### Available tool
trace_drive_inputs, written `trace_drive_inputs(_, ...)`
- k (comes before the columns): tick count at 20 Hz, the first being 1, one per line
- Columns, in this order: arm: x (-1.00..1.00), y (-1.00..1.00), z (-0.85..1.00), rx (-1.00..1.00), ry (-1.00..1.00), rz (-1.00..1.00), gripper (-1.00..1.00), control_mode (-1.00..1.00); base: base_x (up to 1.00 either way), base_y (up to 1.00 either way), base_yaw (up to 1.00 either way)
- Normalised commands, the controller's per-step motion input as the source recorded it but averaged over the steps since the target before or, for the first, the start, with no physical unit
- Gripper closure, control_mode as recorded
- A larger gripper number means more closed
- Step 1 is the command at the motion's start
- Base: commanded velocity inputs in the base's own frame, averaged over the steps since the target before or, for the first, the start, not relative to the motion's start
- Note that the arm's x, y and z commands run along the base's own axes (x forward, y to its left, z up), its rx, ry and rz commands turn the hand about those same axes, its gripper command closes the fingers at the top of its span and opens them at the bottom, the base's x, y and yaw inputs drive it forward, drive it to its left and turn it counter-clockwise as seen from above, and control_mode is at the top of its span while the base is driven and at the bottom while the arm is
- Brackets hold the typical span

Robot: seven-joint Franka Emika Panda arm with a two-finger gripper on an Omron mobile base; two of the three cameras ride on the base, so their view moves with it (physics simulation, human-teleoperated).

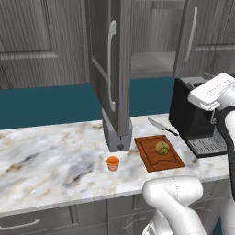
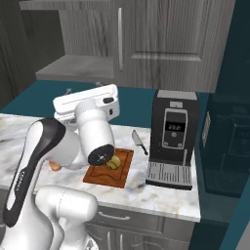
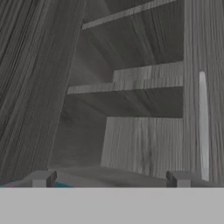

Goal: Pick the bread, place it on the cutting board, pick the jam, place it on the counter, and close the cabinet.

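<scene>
In the left base view the bread [image 1: 161, 148] lies on the cutting board [image 1: 151, 161] near the counter's [image 1: 55, 156] front edge, and the jam [image 1: 112, 163] stands just off the board's left edge, so both look delivered and only the cabinet [image 1: 115, 69] door, swung out over the counter, seems left to shut. In the right base view the arm hides a small part of the board, the bread peeking out beside it. In the hand view the gripper [image 3: 111, 179] faces the cabinet's shelf, its fingertips [image 3: 42, 178] spread wide and holding nothing.
</scene>
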Motion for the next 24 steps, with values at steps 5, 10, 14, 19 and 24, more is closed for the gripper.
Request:
trace_drive_inputs(5,-0.39,0.23,0.25,0.0,0.09,-0.04,-1.0,-1.0,0.0,0.0,0.0)
trace_drive_inputs(10,-0.42,0.2,0.32,0.0,0.13,-0.07,-1.0,-1.0,0.0,0.0,0.0)
trace_drive_inputs(14,-0.44,0.16,0.28,0.0,0.14,-0.08,-1.0,-1.0,0.0,0.0,0.0)
trace_drive_inputs(19,-0.49,0.09,0.24,0.0,0.1,-0.07,-1.0,-1.0,0.0,0.0,0.0)
trace_drive_inputs(24,-0.53,0.1,0.17,-0.02,0.04,-0.08,-1.0,-1.0,0.0,0.0,0.0)
